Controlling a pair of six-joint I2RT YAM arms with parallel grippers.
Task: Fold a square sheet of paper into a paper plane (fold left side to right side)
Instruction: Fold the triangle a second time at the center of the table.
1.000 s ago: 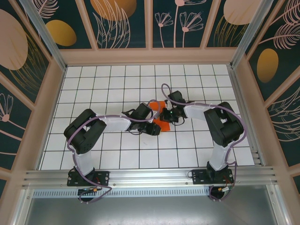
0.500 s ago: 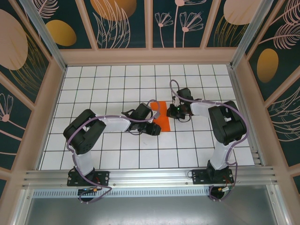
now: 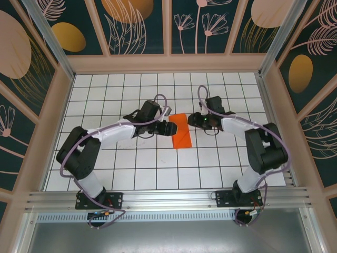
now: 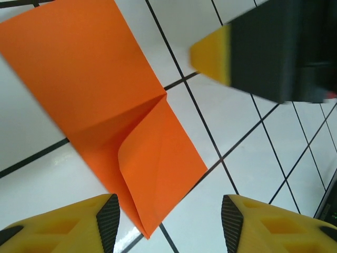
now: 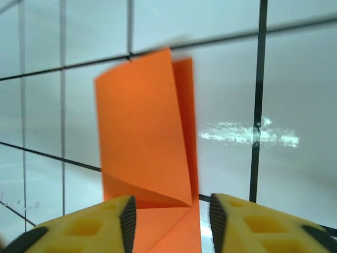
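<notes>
Both my claws drew back off the square sheet of paper [image 3: 180, 132], jaws widening | left claw [image 3: 168, 128] parted, empty, just left of it | right claw [image 3: 192, 120] parted, empty, just right | sheet folded into a rectangle, mid-worktop, top flap seemingly lifted slightly

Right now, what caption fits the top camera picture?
Left gripper and right gripper flank the folded orange paper.

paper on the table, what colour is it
Plain bright orange, no pattern. The paper shows best in the left wrist view.
</notes>
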